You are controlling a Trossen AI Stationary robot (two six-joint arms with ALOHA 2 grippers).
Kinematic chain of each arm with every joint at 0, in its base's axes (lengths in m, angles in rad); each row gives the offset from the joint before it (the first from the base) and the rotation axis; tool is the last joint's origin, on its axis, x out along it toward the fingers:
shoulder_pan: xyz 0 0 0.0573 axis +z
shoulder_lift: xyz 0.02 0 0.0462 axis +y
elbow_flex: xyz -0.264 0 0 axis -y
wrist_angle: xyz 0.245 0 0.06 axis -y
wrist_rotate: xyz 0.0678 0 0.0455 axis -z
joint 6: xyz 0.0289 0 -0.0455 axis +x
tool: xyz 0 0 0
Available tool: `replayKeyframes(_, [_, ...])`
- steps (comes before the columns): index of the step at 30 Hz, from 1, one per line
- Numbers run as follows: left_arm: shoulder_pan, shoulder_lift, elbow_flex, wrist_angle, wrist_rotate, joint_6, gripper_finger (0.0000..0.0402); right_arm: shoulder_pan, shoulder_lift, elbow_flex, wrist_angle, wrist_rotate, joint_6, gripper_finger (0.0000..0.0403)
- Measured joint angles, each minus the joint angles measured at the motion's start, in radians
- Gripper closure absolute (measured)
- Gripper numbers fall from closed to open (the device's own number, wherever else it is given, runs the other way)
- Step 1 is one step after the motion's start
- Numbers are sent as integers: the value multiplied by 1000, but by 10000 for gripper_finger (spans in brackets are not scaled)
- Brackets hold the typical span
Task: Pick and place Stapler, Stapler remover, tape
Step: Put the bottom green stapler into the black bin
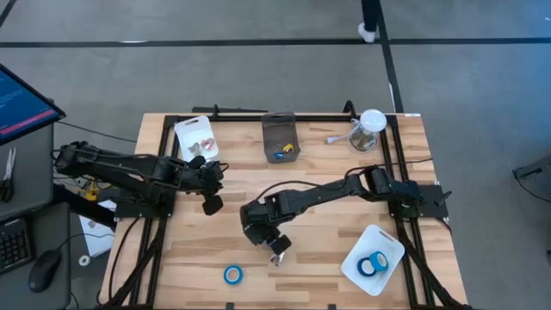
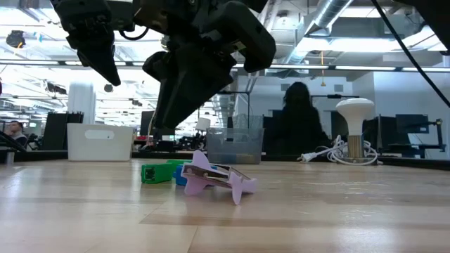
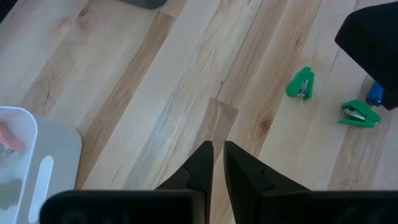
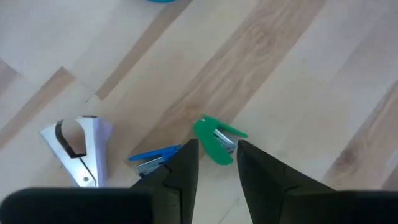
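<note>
My right gripper (image 4: 216, 149) is open and hovers above the table middle (image 1: 275, 245), its fingers on either side of a small green stapler (image 4: 214, 140) without touching it. A blue stapler (image 4: 152, 158) and a lilac staple remover (image 4: 81, 149) lie beside it. The low view shows the remover (image 2: 214, 179) in front of the green stapler (image 2: 158, 172). One blue tape roll (image 1: 232, 274) lies flat near the table's near edge. Two more tape rolls (image 1: 373, 264) lie in a white tray. My left gripper (image 3: 217, 149) is shut and held above the table's left half (image 1: 211, 202).
The white tray (image 1: 392, 245) sits at the near right. Another white tray (image 1: 196, 138) and a grey bin (image 1: 280, 138) stand along the far edge, with a white lamp-like object (image 1: 370, 127) at the far right. A second green stapler (image 3: 357, 114) lies by the first.
</note>
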Motion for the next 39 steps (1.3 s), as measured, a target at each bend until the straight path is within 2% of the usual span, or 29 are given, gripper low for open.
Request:
replayKeyframes(4, [0, 0, 0, 0, 0, -1, 371, -2, 0, 0, 18, 0, 0, 287])
replayKeyframes(11, [0, 0, 0, 0, 0, -2, 371, -2, 14, 1, 50, -8, 2, 231])
replayKeyframes(15, [0, 0, 0, 0, 0, 0, 371, -5, 61, -1, 49, -20, 9, 223])
replayKeyframes(18, [0, 0, 0, -2, 0, 0, 371, -5, 71, -2, 12, -12, 8, 229])
replayKeyframes(21, [0, 0, 0, -9, 0, 1, 371, -5, 79, 2, 46, -10, 9, 241])
replayKeyframes(30, [0, 0, 0, -9, 0, 1, 371, -12, 92, 5, 41, -14, 27, 298])
replayKeyframes(39, [0, 0, 0, -9, 0, 1, 371, -18, 95, 5, 41, -16, 27, 313])
